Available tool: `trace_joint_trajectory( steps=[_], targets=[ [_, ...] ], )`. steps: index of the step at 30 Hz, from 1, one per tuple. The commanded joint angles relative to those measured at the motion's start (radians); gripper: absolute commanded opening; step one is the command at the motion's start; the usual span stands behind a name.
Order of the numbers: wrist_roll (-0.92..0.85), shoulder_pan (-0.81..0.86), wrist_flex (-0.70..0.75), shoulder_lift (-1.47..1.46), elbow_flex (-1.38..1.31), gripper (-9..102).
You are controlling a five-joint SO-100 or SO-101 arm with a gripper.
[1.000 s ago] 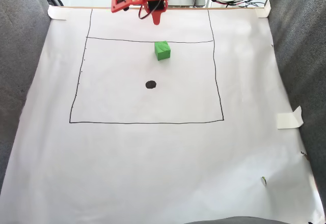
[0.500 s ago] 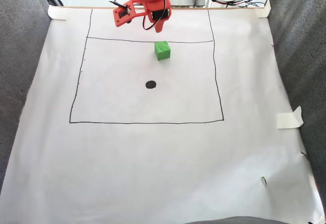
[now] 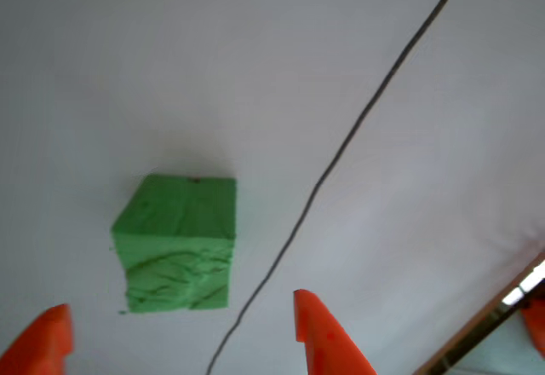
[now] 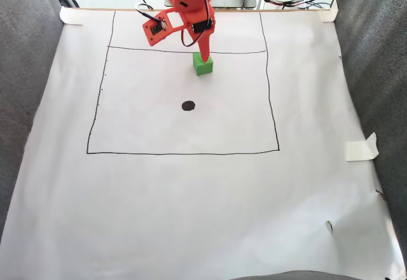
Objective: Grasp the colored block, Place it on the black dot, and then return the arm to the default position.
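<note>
The colored block (image 4: 203,68), a bright green cube with cracked faces, sits on the white paper just below the upper drawn line. The black dot (image 4: 188,105) lies a short way nearer the camera and slightly left of it. In the fixed view the orange arm (image 4: 187,9) reaches down from the top edge, and my gripper (image 4: 205,56) hangs right over the block's far side. In the other view the block (image 3: 174,243) lies just ahead of my gripper (image 3: 179,300). Both orange fingertips (image 3: 311,320) stand wider apart than the block, open and holding nothing.
A drawn black rectangle (image 4: 269,95) frames the work area on the paper sheet (image 4: 191,216). Grey fabric (image 4: 25,70) rises on both sides. A folded piece of tape (image 4: 361,147) lies at the right, and cables (image 4: 299,0) run past the top edge.
The arm has swung down and forward from the top edge. Its gripper now hangs over the green block instead of behind the upper line. The block and the dot have not moved.
</note>
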Motion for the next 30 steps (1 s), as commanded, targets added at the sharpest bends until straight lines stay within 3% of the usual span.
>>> trace_joint_trajectory(
  steps=[1, 30],
  targets=[
    [-0.037, 0.021, 0.023, -0.006, -0.046, 40],
    [-0.094, 0.0, -0.035, -0.17, -0.046, 40]
  ],
)
